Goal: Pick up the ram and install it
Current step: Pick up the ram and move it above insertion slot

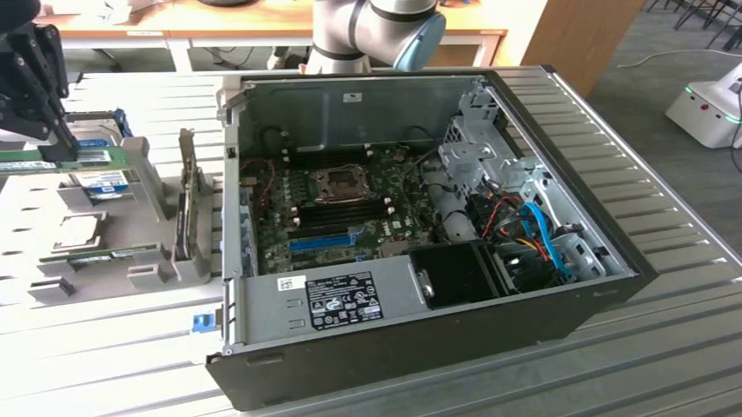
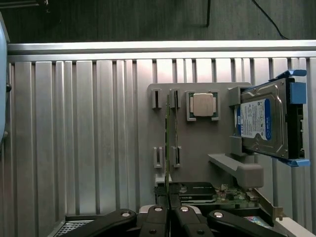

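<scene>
The arm (image 1: 371, 30) reaches over from the table's far edge, and the jaws are down over the grey tray (image 1: 35, 195) that sits on the slatted metal table (image 1: 649, 347) toward the edge at the exterior view's left. The jaws are pinched almost fully together, and they have the ram (image 1: 87, 157) between them, gripped by its long upper edge. In the wrist view the ram (image 2: 168, 143) shows edge-on, a thin green line running straight out from between the two black fingers and in line with the tray's (image 2: 197, 143) small slotted posts. Whether it is clear of those posts, I cannot tell.

Just beside it on the tray is the blue-labelled hard drive (image 2: 261, 123), propped at a tilt, and between the two lies a square processor (image 2: 203, 104). A second ram stick (image 1: 110, 254) rests nearer the tray's front end, and a dark expansion card (image 1: 186, 204) stands upright along the tray's side closest to the computer case (image 1: 557, 321). The case lies open in the middle of the table, motherboard (image 1: 347, 200) exposed, well apart from the jaws.
</scene>
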Robot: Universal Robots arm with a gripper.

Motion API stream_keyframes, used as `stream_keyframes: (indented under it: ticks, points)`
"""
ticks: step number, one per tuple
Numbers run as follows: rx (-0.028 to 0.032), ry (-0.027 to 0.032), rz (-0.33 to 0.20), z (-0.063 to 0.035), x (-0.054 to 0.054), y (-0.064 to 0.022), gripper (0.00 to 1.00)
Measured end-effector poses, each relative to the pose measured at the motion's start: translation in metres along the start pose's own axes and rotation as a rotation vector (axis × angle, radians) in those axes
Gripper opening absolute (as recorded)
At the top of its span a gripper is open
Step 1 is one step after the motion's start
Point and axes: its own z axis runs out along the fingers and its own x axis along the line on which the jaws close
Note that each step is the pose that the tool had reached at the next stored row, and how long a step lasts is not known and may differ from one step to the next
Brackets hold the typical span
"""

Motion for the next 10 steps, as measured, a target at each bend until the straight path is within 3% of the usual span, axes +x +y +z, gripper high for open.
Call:
stream_keyframes:
  ticks: [10]
  points:
    - [0.0,0.0,-0.001,-0.0004,-0.001,-0.0146,0.12]
